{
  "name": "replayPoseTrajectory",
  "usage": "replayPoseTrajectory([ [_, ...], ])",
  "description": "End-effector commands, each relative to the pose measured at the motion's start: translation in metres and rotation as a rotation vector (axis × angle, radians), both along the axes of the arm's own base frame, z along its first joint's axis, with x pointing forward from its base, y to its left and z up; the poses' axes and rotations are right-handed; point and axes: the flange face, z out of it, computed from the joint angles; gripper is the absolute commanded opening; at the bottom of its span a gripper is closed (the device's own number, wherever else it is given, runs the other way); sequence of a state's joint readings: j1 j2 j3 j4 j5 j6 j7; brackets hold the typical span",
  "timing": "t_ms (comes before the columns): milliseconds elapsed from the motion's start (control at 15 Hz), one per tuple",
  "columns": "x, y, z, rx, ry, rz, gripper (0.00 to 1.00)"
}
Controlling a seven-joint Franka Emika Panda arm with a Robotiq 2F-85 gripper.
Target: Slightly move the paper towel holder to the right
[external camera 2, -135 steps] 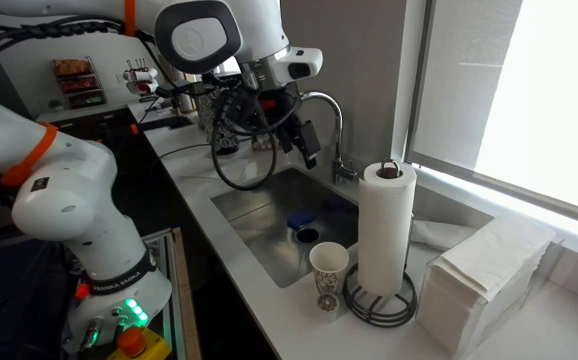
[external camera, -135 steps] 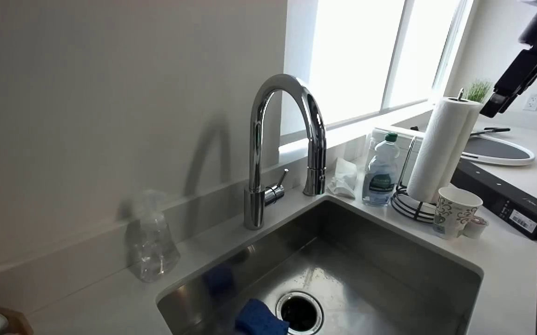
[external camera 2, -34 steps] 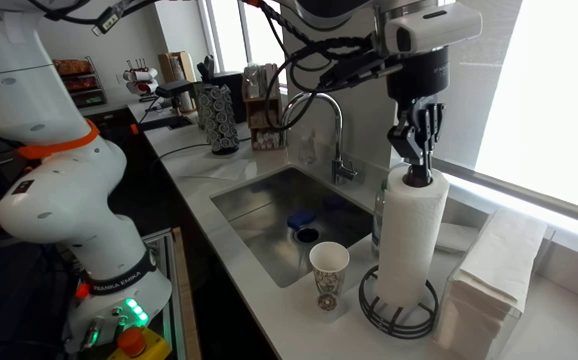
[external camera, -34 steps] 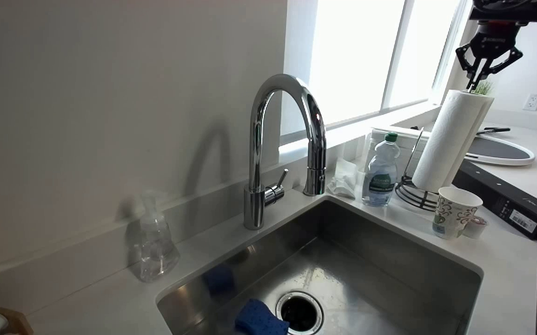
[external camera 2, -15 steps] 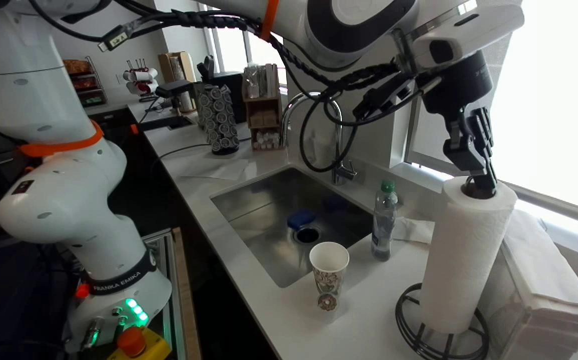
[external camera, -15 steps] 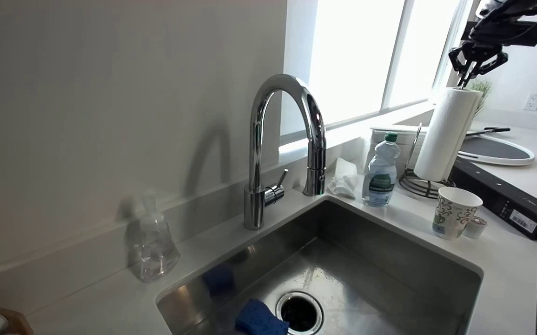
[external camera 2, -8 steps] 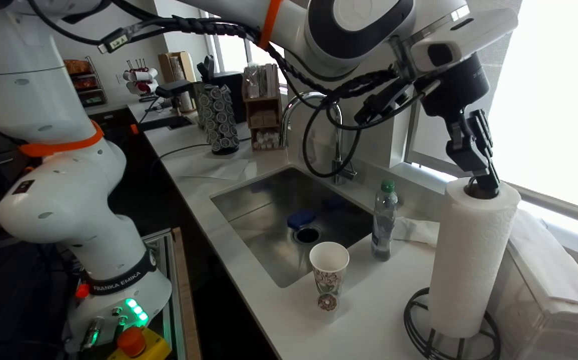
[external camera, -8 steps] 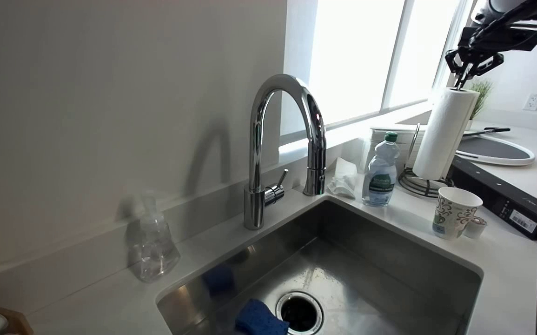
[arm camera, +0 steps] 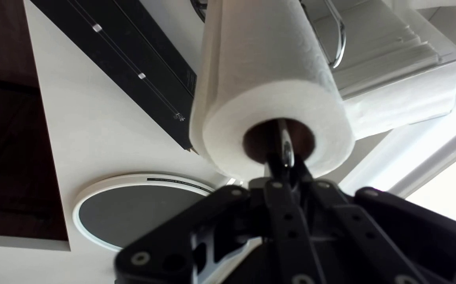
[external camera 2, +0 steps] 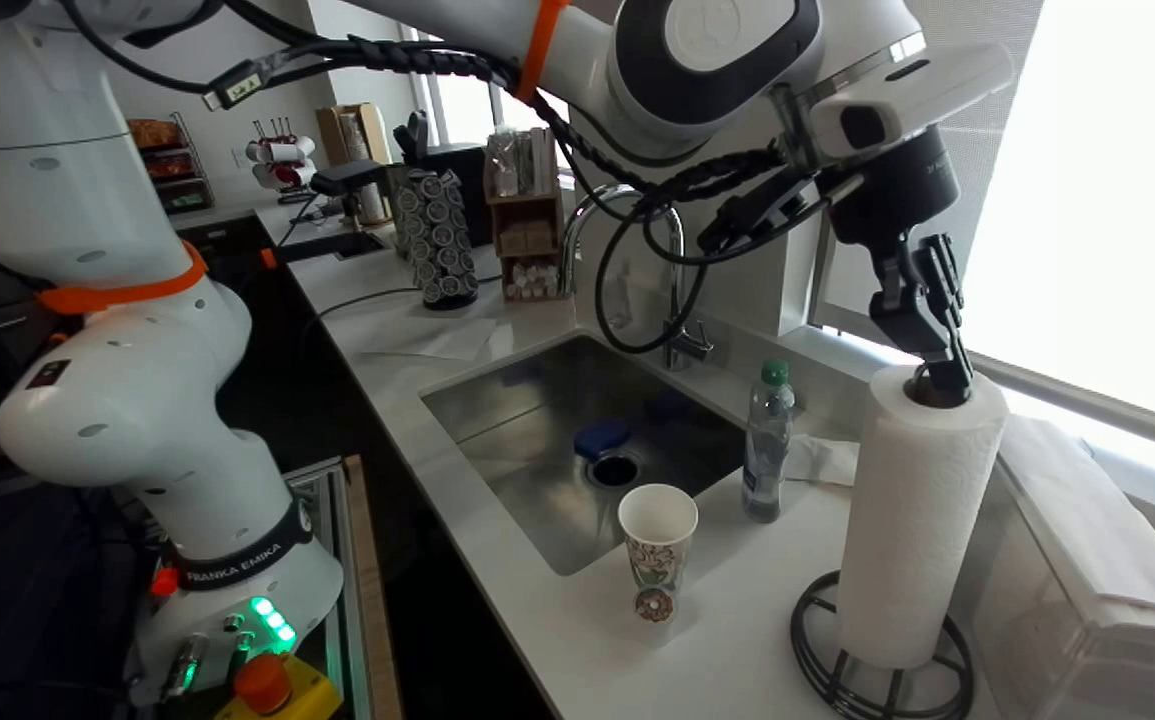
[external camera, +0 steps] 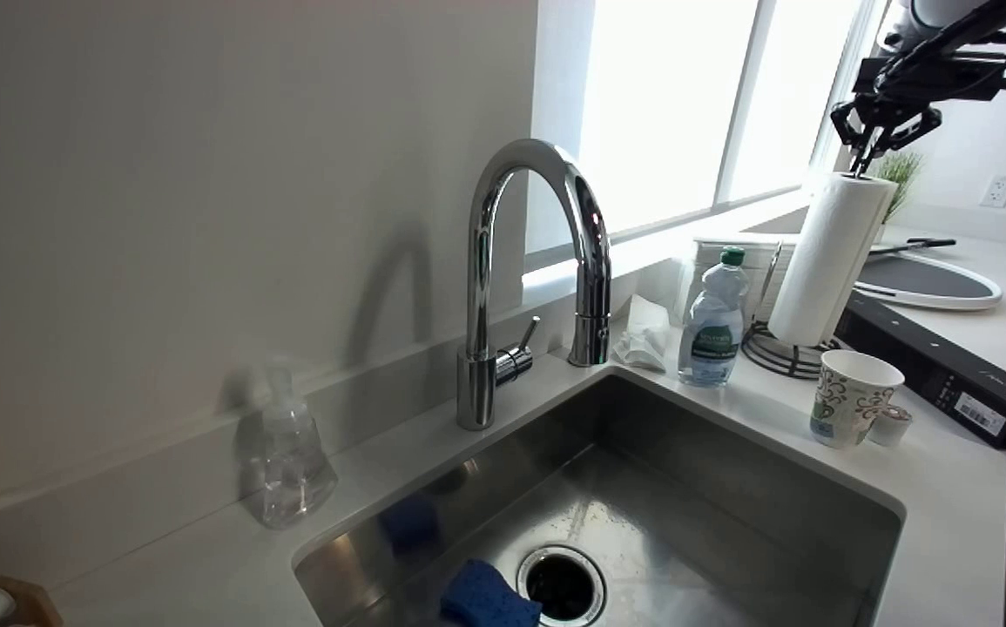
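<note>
The paper towel holder (external camera 2: 922, 530) stands upright with its white roll, a dark wire base (external camera 2: 809, 660) below it. From the roll's dark core rises the holder's metal loop (arm camera: 287, 148). My gripper (arm camera: 286, 162) points down into the top of the core, its black fingers pinching that loop. Both exterior views show the gripper (external camera: 860, 164) directly over the roll (external camera: 829, 261). Whether the base (external camera: 766, 359) touches the counter or hangs slightly above it, I cannot tell. The fingertips are partly hidden inside the core.
Close beside the holder stands a napkin stack (external camera 2: 1087, 560) in a clear box. A soap bottle (external camera 2: 767, 445), a patterned cup (external camera 2: 657, 545) and a small pod (external camera 2: 654, 604) stand nearer the sink (external camera 2: 527, 470). A long black box (external camera: 929, 366) lies behind the cup.
Since a few seconds ago the gripped holder has shifted away from the bottle and cup, toward the napkins, pushing or turning them. Over the last half second gripper and holder sink slightly and drift back a little.
</note>
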State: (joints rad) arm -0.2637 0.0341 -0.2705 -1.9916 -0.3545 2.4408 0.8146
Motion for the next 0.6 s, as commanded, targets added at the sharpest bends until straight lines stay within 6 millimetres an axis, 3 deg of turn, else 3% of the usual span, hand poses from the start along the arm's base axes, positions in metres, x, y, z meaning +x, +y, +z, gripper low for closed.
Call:
replayPoseTrajectory([
  [0,-0.0067,0.0041,0.0105,0.028,-0.007,-0.032,0.02],
  [267,-0.0071,0.0017,0.0108,0.026,-0.015,-0.034,0.02],
  [333,-0.0068,0.0012,0.0104,0.021,-0.016,-0.033,0.32],
  [400,-0.0067,0.0012,0.0104,0.02,-0.017,-0.03,0.34],
  [533,-0.0065,0.0026,0.0152,0.013,-0.03,-0.022,0.47],
])
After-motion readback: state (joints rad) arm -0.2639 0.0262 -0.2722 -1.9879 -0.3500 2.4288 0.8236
